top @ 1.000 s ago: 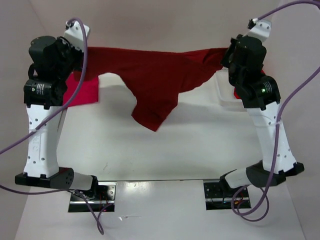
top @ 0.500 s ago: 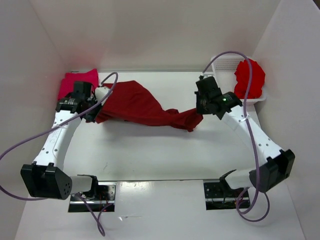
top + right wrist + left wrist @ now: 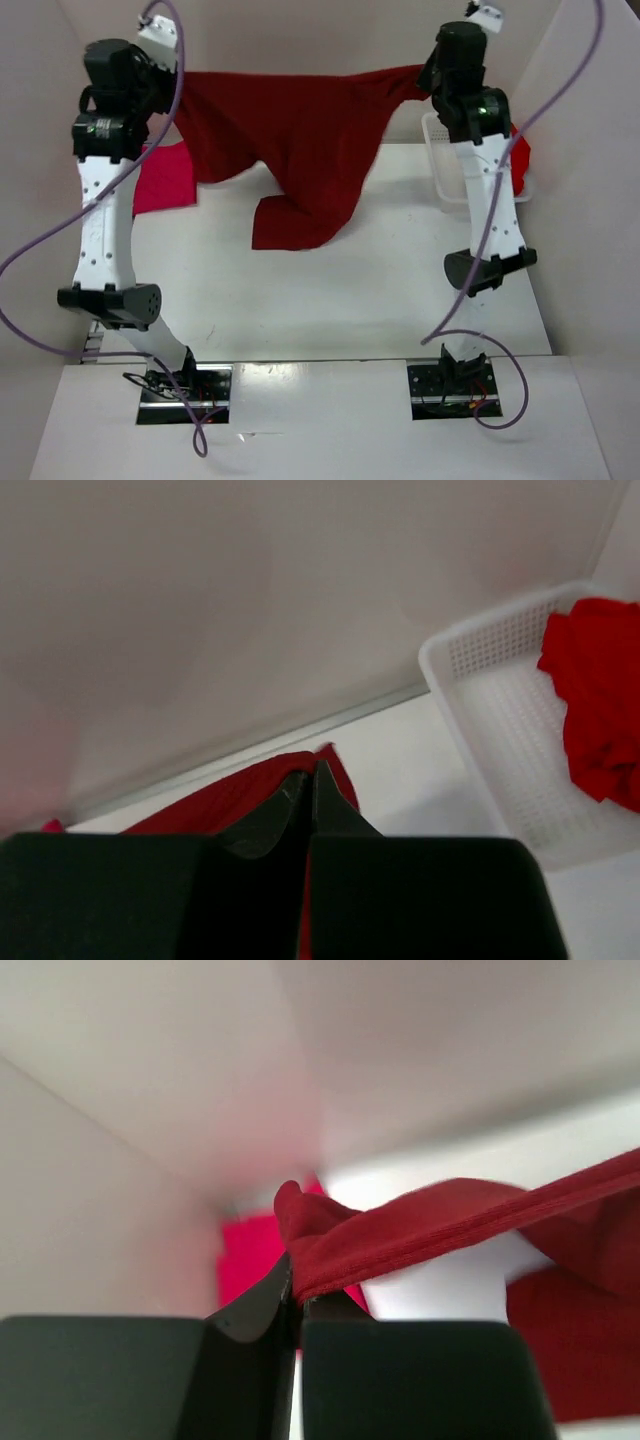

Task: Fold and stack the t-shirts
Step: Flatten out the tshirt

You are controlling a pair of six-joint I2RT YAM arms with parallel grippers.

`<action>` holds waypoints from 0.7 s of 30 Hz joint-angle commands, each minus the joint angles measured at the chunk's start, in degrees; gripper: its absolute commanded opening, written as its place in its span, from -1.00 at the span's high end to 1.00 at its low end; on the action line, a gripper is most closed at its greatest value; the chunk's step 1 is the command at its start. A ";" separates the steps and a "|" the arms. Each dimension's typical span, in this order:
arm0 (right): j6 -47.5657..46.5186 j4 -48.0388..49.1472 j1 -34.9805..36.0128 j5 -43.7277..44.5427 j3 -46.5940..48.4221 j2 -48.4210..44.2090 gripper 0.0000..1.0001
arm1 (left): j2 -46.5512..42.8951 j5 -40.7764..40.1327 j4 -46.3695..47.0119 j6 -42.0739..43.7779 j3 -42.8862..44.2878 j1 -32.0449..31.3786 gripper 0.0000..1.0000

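Observation:
A dark maroon t-shirt (image 3: 300, 130) hangs stretched between my two raised grippers, its lower part drooping to the table (image 3: 290, 225). My left gripper (image 3: 170, 88) is shut on the shirt's left hem (image 3: 420, 1230), which bunches at the fingertips (image 3: 297, 1295). At the top right corner, my right gripper (image 3: 425, 80) is shut on the cloth (image 3: 230, 795), pinched between its closed fingers (image 3: 310, 780). A pinkish-crimson t-shirt (image 3: 165, 185) lies flat at the back left, also seen in the left wrist view (image 3: 250, 1255). A bright red t-shirt (image 3: 600, 700) lies crumpled in the basket.
A white mesh basket (image 3: 440, 175) stands at the back right beside the right arm, with its rim (image 3: 480, 630) near the right wall. White walls close in the table on the left, back and right. Purple cables loop from both wrists.
Half a second ago both arms were low with the maroon shirt bunched on the table. Now both are lifted high again and the shirt is spread between them.

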 commanded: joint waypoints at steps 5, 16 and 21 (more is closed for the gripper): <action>-2.39 -2.21 2.02 8.36 -6.78 -12.84 1.00 | -11.21 2.46 3.47 0.02 -9.44 -0.63 1.00; 8.40 -10.73 15.92 15.77 -43.15 -30.77 1.00 | -27.02 -2.02 -1.86 10.92 -40.21 -0.63 1.00; 14.90 -12.67 15.92 8.82 -62.50 -36.66 1.00 | -32.48 -1.41 -9.95 15.14 -55.38 -1.16 1.00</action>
